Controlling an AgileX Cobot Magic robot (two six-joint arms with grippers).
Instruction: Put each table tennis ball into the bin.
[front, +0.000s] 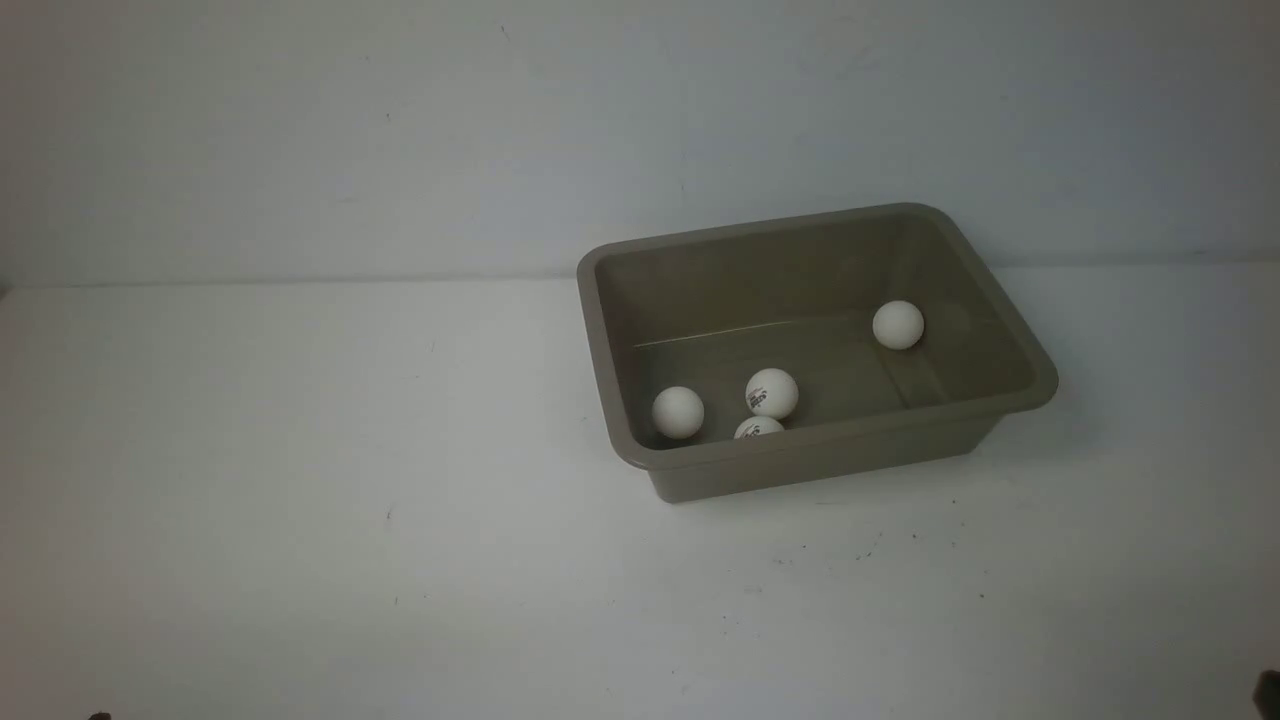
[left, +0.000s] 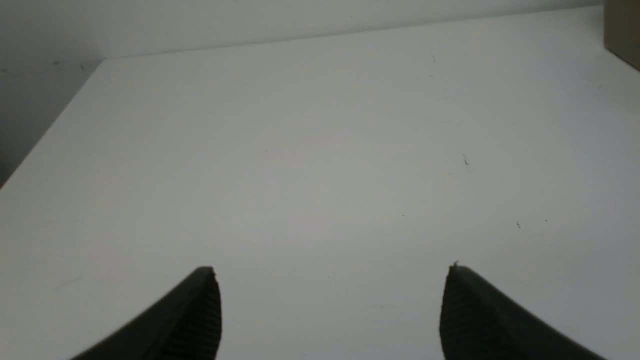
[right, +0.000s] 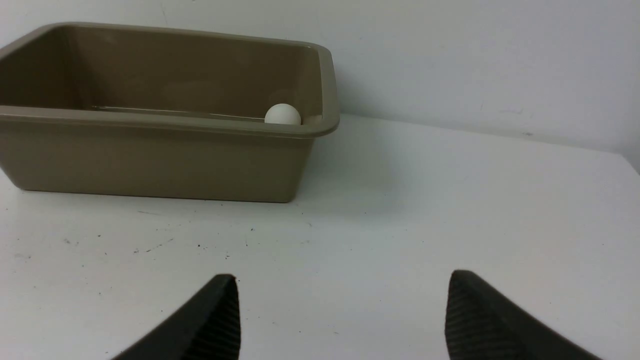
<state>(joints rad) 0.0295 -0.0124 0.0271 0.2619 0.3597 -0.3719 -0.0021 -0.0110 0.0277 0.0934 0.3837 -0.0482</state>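
The taupe bin (front: 1010, 340) stands right of centre on the white table. Inside it lie several white table tennis balls: one (front: 898, 325) near the right wall, one (front: 678, 412) at the front left, one with dark print (front: 772, 392) in the middle, and another (front: 759, 429) half hidden behind the front rim. The right wrist view shows the bin (right: 150, 160) from outside with one ball (right: 283, 114) peeking over its rim. My left gripper (left: 332, 272) is open over bare table. My right gripper (right: 342, 277) is open too, short of the bin, holding nothing.
A white wall rises behind the table. The table's left edge and corner (left: 95, 65) show in the left wrist view, and a corner of the bin (left: 622, 30) sits at that view's far side. Small dark specks (front: 870, 545) mark the table in front of the bin.
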